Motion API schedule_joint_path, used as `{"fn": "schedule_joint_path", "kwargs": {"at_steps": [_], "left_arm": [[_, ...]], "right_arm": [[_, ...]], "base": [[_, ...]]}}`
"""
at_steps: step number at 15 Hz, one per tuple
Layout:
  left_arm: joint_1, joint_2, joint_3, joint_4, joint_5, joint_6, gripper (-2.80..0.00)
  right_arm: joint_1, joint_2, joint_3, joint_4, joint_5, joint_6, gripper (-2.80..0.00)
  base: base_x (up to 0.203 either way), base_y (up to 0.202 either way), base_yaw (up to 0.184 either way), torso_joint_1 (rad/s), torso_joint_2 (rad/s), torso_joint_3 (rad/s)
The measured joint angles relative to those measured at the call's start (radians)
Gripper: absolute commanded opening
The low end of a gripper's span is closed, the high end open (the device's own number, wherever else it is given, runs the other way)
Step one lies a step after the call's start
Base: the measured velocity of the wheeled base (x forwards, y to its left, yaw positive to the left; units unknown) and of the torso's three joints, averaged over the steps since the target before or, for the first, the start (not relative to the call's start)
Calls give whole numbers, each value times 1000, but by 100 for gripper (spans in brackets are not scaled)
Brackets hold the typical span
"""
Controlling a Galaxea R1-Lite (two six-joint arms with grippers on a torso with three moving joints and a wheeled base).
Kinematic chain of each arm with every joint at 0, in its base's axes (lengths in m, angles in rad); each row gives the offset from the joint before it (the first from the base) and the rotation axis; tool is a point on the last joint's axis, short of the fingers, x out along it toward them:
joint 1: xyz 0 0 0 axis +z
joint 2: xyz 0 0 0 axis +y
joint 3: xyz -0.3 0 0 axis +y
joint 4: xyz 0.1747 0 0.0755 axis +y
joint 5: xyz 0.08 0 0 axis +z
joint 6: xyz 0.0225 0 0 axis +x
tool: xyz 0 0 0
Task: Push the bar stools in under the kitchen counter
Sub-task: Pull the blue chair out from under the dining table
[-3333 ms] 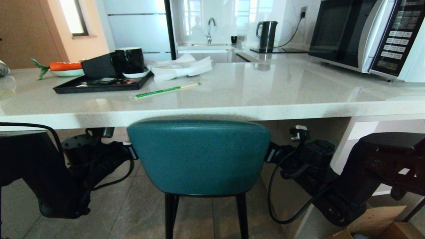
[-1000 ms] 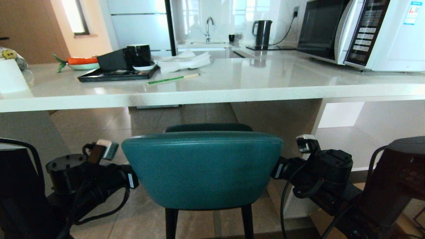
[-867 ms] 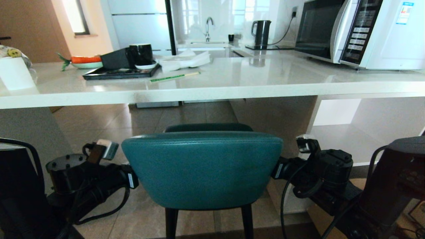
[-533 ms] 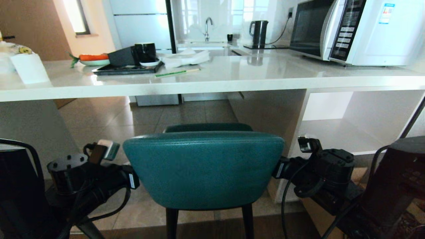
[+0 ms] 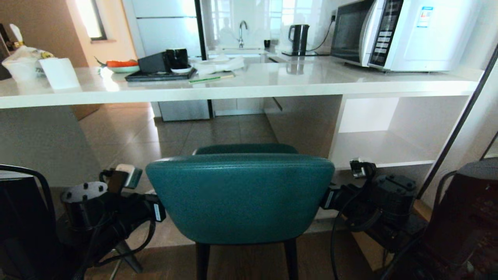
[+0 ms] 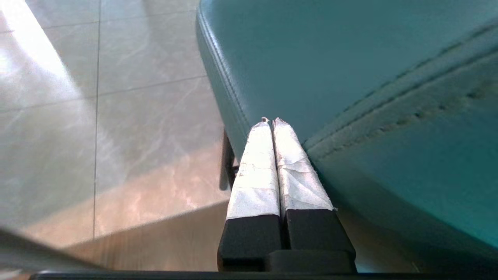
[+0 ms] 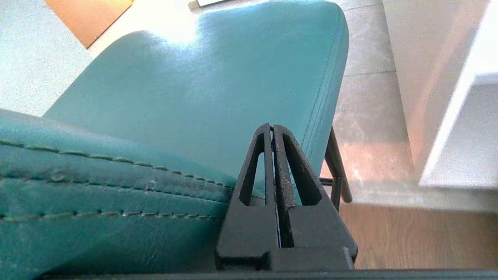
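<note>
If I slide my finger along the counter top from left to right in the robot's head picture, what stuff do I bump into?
White cup → bowl with the orange thing → black tray → green chopstick sleeve → black kettle further back → microwave.

The white tabletop (image 5: pixel 272 87) is loaded with a microwave (image 5: pixel 400 33), a black tray (image 5: pixel 155 76) and wrapped chopsticks (image 5: pixel 211 79). The teal stool (image 5: pixel 239 198) is carried by the floor (image 5: pixel 171 136), part tile, part wood.
</note>
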Motion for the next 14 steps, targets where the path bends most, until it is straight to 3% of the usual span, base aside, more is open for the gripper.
{"fn": "schedule_joint_path", "kwargs": {"at_steps": [6, 10, 14], "left_arm": [[-18, 2, -2, -1, 50, -3, -280], [-19, 5, 0, 0, 77, -47, -280], [-20, 18, -7, -3, 84, -53, -280]], "right_arm": [[0, 25, -11, -13, -6, 3, -280], [0, 48, -36, -14, -22, 1, -280], [0, 61, -53, -8, -41, 1, -280]], "base": [[-196, 0, -1, 1, 2, 2], [-192, 0, -1, 2, 2, 3], [-35, 0, -3, -1, 1, 1]]}}
